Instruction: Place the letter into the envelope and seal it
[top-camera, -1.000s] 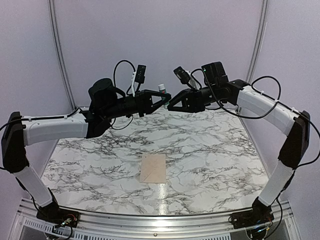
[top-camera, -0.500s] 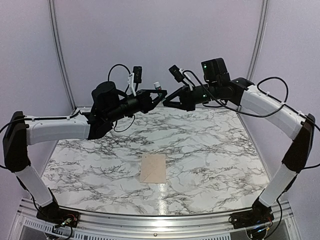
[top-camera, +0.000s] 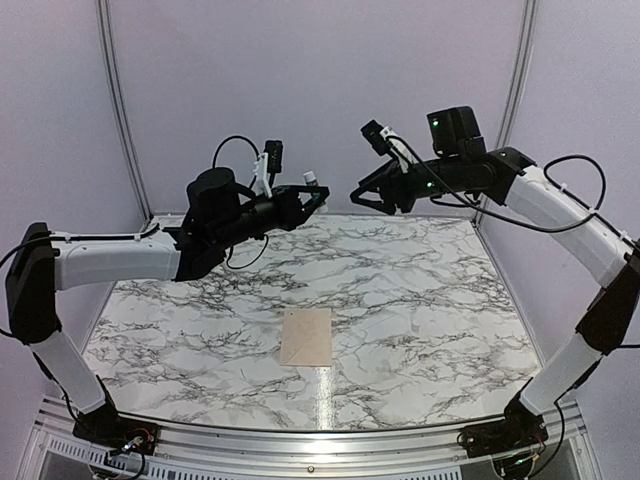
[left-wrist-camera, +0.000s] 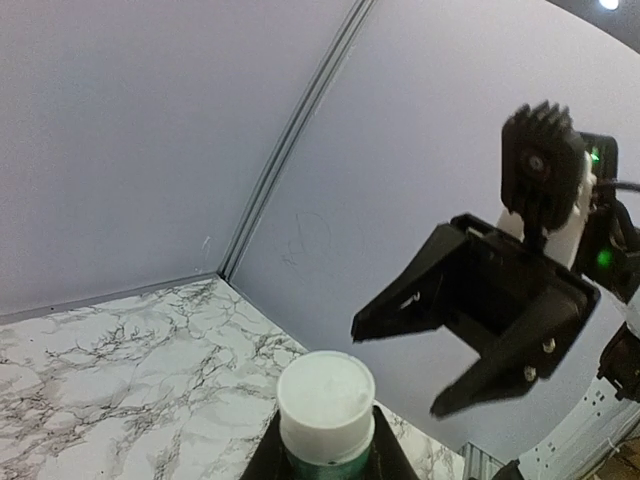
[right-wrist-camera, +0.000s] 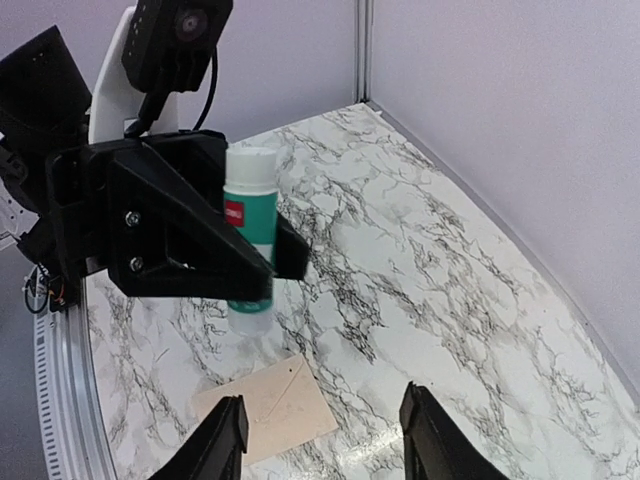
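The cream envelope lies flat on the marble table, near the front middle; in the right wrist view the envelope shows a diagonal fold line. The letter is hidden. High above the table's back, my left gripper is shut on a green glue stick with a white cap. My right gripper hangs open a little to the right of it, facing it and touching nothing. Its fingertips stand wide apart, and past them I see the glue stick.
Pale walls close the table at the back and both sides, with a metal post at the back left. A metal rail runs along the near edge between the arm bases.
My right gripper was shut at the glue stick's capped tip; it has opened and drawn back up and to the right. The left gripper with the stick shifted slightly left. The envelope has not moved.
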